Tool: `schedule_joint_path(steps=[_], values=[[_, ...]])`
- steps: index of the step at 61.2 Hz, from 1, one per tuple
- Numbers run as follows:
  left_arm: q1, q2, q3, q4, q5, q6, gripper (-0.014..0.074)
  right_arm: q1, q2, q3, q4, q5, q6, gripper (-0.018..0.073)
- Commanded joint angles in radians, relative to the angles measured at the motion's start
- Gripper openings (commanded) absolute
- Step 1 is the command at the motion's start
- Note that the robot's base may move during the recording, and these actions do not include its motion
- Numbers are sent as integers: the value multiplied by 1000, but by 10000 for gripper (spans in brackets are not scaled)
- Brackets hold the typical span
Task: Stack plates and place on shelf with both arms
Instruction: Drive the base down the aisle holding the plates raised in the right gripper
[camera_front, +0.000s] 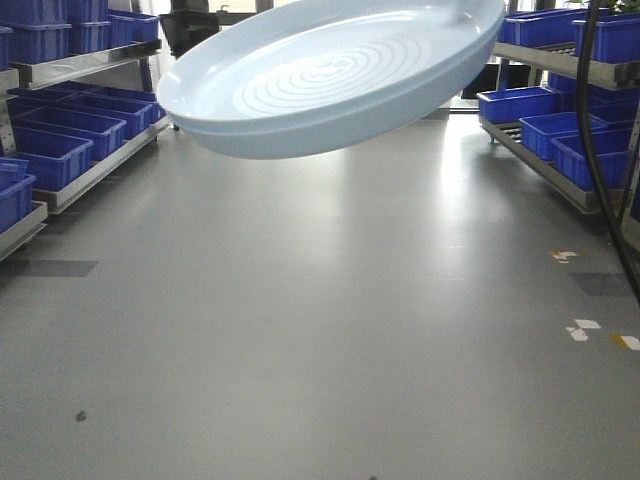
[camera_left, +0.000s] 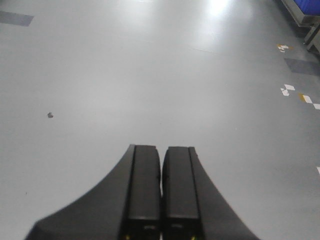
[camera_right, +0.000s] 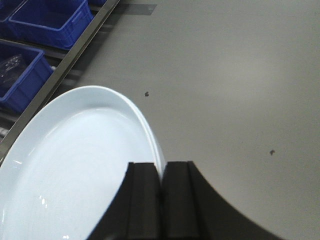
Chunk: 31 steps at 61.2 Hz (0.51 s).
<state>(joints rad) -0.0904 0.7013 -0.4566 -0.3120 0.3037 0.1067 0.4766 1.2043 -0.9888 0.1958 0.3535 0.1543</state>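
Plates hang, rim pinched between right gripper jaws.

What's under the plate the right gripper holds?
Front view: only bare grey floor under the plate, pinched at its rim by the right gripper; no table or shelf. In the wrist view the plate covers the floor beneath it.

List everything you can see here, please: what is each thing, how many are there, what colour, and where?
plates: seemingly two stacked, pale bluish-white, held tilted in the air above the floor
bins: many, blue, on the racks left and right
racks: two, grey metal, along both sides
floor: one, glossy grey
tape marks: a few, white and orange, on the floor at right
cable: one, black, hanging at the right edge
left gripper: one, black, shut, empty
right gripper: one, black, shut on the plates' rim
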Motion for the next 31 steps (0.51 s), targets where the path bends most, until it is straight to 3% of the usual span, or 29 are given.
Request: schedule_joint_path(steps=[1,31], values=[[-7,-2,-28,-15,-78,-1,86,-6,-32,-32,7,-90,-3,56],[-7,-2,-28,-15,-78,-1,86,-6,-32,-32,7,-89,-3,56]])
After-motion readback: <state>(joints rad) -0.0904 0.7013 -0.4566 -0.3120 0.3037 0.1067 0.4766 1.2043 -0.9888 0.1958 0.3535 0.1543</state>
